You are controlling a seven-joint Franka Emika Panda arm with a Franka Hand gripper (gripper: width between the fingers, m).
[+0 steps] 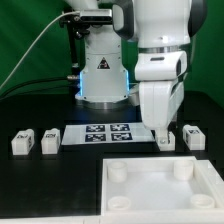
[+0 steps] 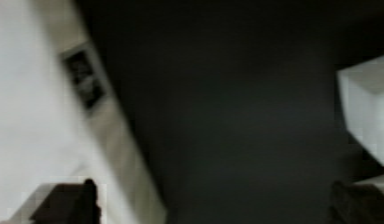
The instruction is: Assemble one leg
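Note:
Four small white legs with tags lie on the black table: two at the exterior view's left (image 1: 20, 142) (image 1: 49, 140) and two at its right (image 1: 165, 140) (image 1: 193, 136). My gripper (image 1: 160, 126) hangs just in front of the nearer right-hand leg, close to the table. In the wrist view the gripper (image 2: 210, 205) is open and empty, with only black table between its dark fingers (image 2: 64, 205). A white block, probably a leg (image 2: 370, 105), shows at that view's edge, outside the jaws.
The marker board (image 1: 105, 133) lies between the leg pairs; the white square top's edge with one tag shows in the wrist view (image 2: 29, 120). The large white square top (image 1: 165, 185) with round corner sockets lies in front. The robot base (image 1: 102, 75) stands behind.

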